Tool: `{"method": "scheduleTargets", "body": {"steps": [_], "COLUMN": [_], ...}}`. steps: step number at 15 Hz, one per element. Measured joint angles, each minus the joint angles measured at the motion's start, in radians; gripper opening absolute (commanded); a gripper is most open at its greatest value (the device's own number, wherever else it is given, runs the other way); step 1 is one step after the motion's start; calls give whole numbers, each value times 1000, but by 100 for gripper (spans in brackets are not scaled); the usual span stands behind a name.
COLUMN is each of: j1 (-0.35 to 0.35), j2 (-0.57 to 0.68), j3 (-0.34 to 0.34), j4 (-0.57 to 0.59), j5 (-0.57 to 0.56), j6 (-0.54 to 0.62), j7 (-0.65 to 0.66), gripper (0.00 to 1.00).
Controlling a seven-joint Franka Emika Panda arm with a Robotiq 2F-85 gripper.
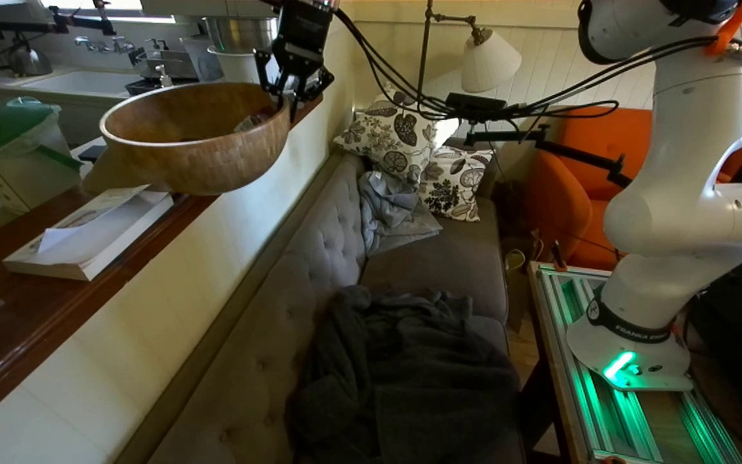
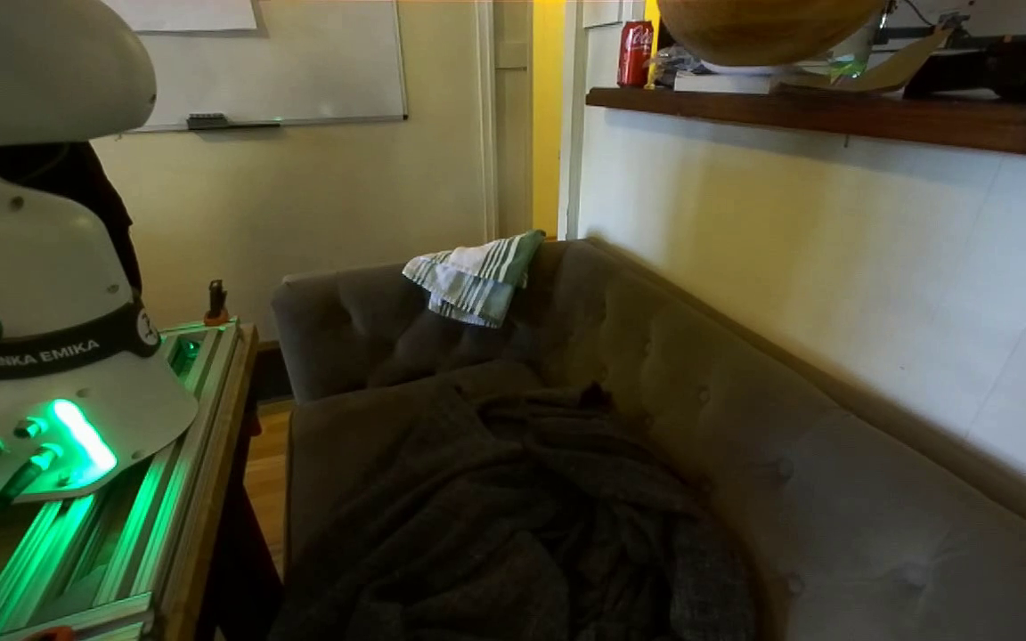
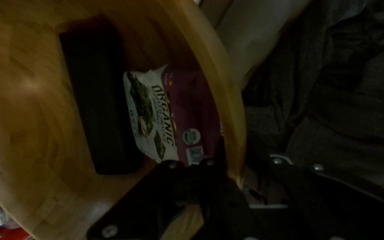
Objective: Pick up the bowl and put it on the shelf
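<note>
Wrist view: gripper (image 3: 237, 160) pinching rim of bowl (image 3: 35, 133), finger either side. Black block (image 3: 98, 100), snack packet (image 3: 157, 115) inside. In both exterior views bowl is over shelf (image 1: 36, 316); touching white book (image 1: 125, 238) or not, cannot tell. Round, alike every way, mouth facing up.

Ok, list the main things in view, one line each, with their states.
Bowl: open side up, loaded; contact underneath unclear.
Gripper: shut on the bowl's rim.
Snack packet: lying in the bowl; whether sealed, cannot tell.
Black block: lying in the bowl beside the packet.
Coke can: upright on the shelf.
Base light: lit green.
Dark blanket: crumpled on the sofa.
Striped towel: draped over the sofa's end.
</note>
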Motion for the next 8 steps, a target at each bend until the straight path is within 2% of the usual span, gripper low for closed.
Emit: {"method": "scheduleTargets", "body": {"steps": [3, 8], "j1": [31, 200], "j2": [-52, -145], "j3": [-104, -347], "j4": [-23, 26], "j5": [84, 236], "j6": [15, 94], "j7": [2, 3], "gripper": [4, 4]}}
